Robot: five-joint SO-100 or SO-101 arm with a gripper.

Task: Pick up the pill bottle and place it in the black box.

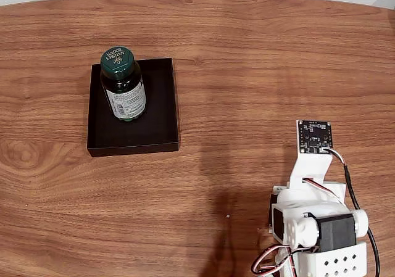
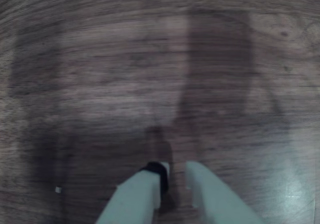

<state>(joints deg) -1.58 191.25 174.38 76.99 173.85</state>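
- Pill bottle (image 1: 124,86) stands upright inside the black box (image 1: 159,113), in its upper-left part in the fixed view; green cap up, white label facing the camera
- black box lies flat on the wooden counter (image 1: 259,67), left of centre in the fixed view
- arm (image 1: 315,221) sits at the lower right in the fixed view, well apart from the box
- claw (image 2: 176,176) in the wrist view hangs over bare counter, fingers (image 2: 137,196) a narrow gap apart, gripping nothing
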